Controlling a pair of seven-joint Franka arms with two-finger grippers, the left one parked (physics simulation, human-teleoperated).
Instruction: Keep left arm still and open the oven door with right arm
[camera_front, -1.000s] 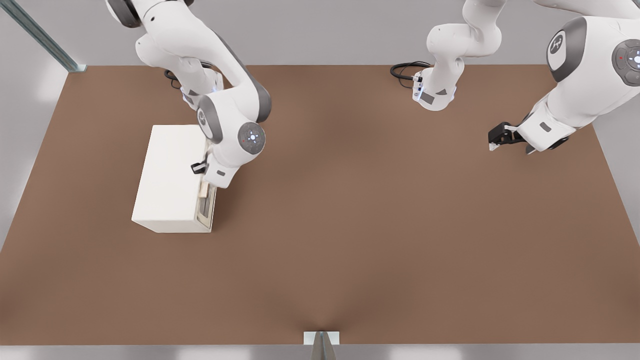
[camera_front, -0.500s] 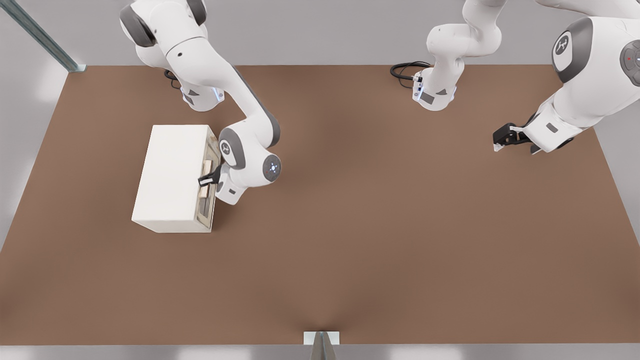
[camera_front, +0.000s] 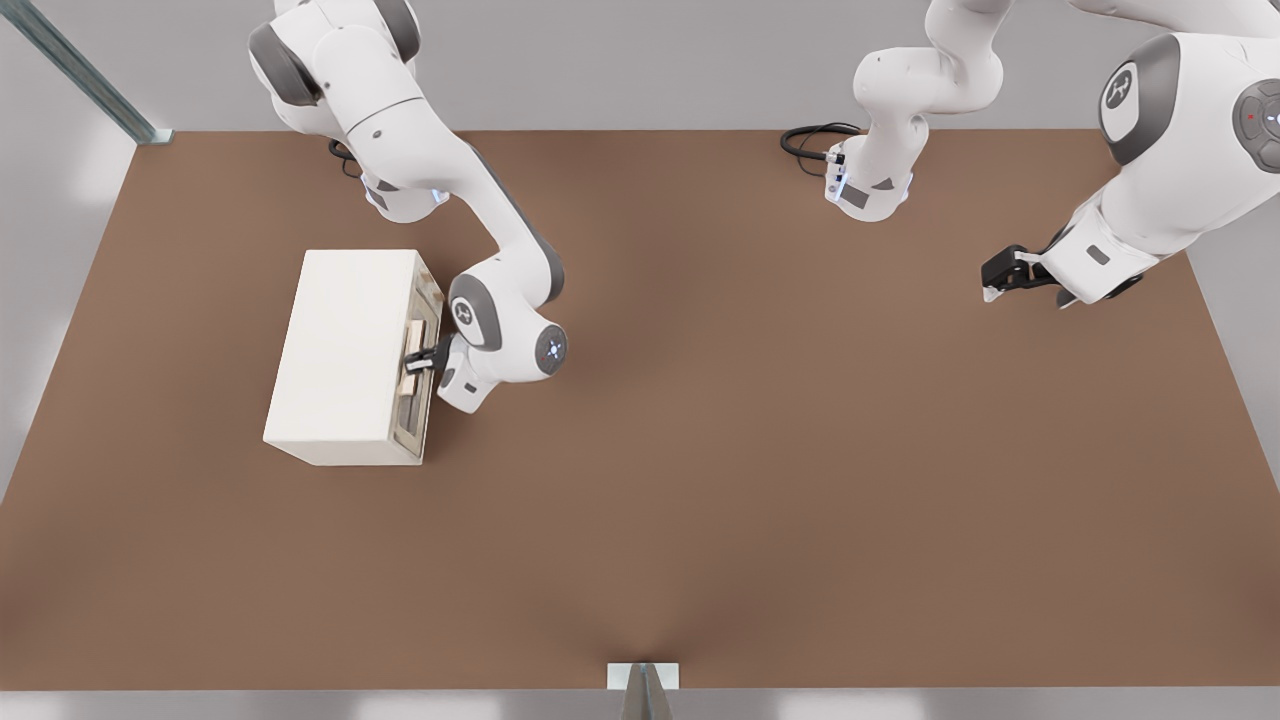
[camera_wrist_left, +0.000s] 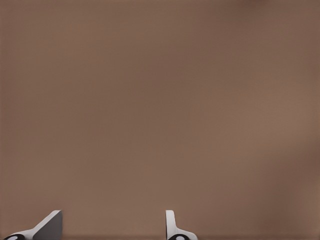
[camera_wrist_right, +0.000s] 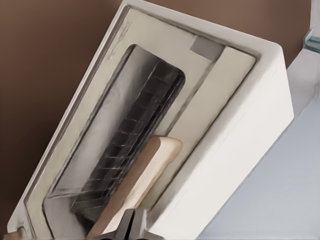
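The pincer of the right arm sits against the pale wooden handle of the oven door, about halfway along the bar; in the right wrist view its two dark fingertips lie pressed together at the bar's edge, so it looks closed, though whether it actually clamps the handle cannot be told. The door, the narrow face with tan frame and dark glass pane, lies flush in the cream-white oven, shut. The oven stands on the brown tabletop toward the front view's left, with its door facing the front view's right. On that door side the tabletop is bare for a long stretch, giving wide room for the door to swing; the tabletop's edge on the front view's left is near the oven's back side, and the far edge lies well behind it.

No readable writing shows on the oven; only small round emblems mark the arm's joints.

The right arm rises from its base behind the oven, arches over, and bends down sharply at the wrist, with the hand pointing sideways at the door.
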